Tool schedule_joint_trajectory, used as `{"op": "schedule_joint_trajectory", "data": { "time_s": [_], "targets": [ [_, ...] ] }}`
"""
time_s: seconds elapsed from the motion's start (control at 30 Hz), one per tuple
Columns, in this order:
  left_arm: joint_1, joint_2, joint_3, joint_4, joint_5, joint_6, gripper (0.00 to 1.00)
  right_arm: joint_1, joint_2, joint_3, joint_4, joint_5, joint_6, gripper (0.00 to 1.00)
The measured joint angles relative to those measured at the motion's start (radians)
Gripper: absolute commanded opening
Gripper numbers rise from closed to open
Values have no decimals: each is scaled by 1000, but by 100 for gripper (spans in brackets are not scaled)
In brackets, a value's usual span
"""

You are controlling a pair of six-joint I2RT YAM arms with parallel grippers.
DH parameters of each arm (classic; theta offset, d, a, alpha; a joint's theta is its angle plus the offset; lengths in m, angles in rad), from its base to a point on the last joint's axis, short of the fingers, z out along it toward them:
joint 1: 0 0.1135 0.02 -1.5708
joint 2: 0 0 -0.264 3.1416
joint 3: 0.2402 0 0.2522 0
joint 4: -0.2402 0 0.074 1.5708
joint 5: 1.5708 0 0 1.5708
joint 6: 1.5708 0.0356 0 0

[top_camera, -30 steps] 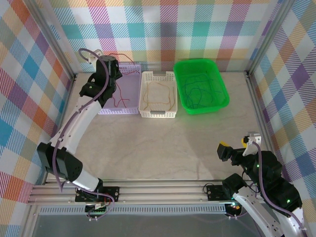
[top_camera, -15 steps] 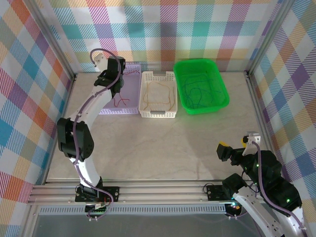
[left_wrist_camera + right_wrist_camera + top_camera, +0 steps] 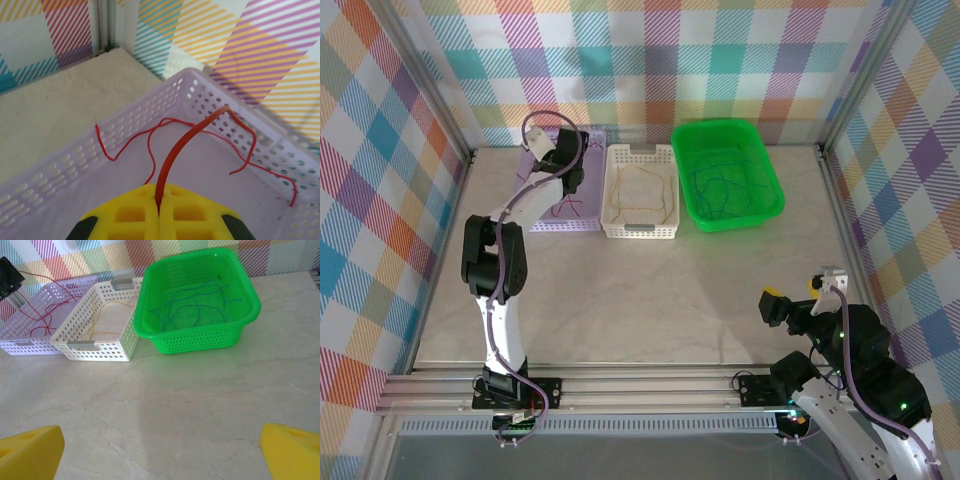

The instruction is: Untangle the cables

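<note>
L gripper [image 3: 160,216]: yellow block pads pressed together, clamped on the red cable [image 3: 192,132], over the lilac basket [image 3: 65,165]
R gripper [image 3: 160,450]: yellow pads wide apart, high over the table [image 3: 200,400]
Materials: baskets are perforated plastic; table top pale, marble-veined
Lilac basket: thin red strands, loose curls, one arcing up from the pads; strand count unclear
White basket [image 3: 102,347]: yellow cable [image 3: 94,320], one open loop
Green basket [image 3: 200,340]: blue cables [image 3: 192,307], crossing; possibly some green
</note>
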Motion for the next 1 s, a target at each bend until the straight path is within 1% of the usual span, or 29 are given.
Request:
{"op": "schedule_joint_trajectory", "data": {
  "time_s": [0.2,0.47,0.77,1.0],
  "targets": [
    [2,64,-4,-37,16,-48,0,0,0,0,0,0,0,100],
    [10,148,6,-107,110,-78,0,0,6,0,0,-8,0,100],
    [11,158,26,-180,172,-111,0,0,6,0,0,-8,0,100],
    [11,193,75,-229,208,-118,7,0,6,0,0,-8,0,100]
  ]
}}
